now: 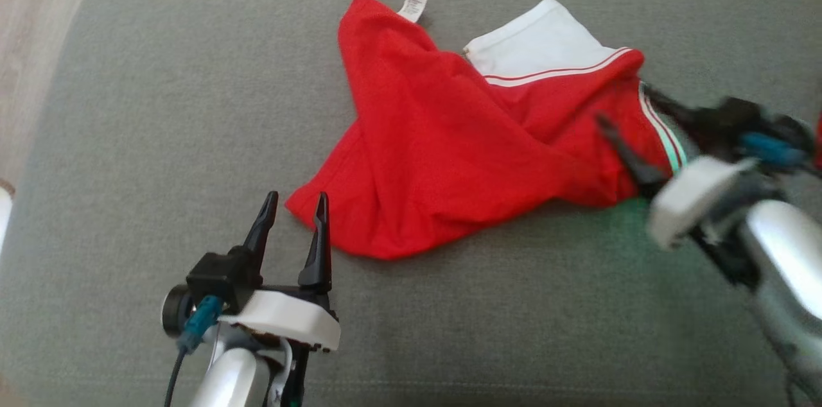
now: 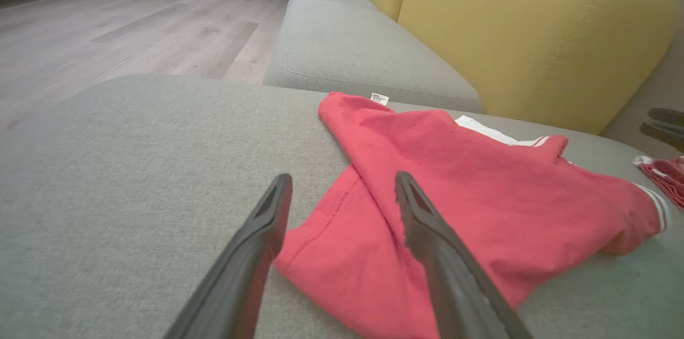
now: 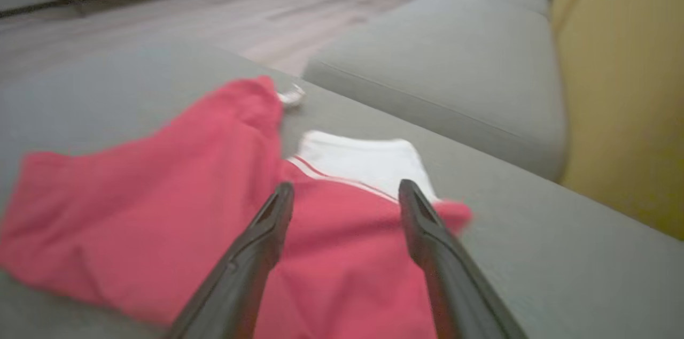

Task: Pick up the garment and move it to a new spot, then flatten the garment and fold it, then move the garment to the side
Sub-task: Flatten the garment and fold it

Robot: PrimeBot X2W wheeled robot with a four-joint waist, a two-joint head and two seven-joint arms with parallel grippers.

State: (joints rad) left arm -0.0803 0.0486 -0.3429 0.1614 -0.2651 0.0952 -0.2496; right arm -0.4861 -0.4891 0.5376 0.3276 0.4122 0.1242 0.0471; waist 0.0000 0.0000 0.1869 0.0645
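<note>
A red garment (image 1: 449,144) with a white panel, white stripes and a small white label lies crumpled on the grey cushion (image 1: 160,105). My left gripper (image 1: 295,208) stands open just left of the garment's near corner, nothing between its fingers. Its wrist view looks across that corner of the garment (image 2: 427,178) through the open left gripper (image 2: 342,189). My right gripper (image 1: 626,108), blurred, is open over the garment's striped right edge. In the right wrist view the right gripper (image 3: 346,197) is spread above the red cloth (image 3: 160,194), holding nothing.
The grey cushion fills the head view, with wooden floor (image 1: 26,22) past its left edge. Beyond it stand a grey sofa seat (image 2: 347,45) and a yellow backrest (image 2: 534,29). A red-and-white knitted item (image 2: 662,176) lies at the right.
</note>
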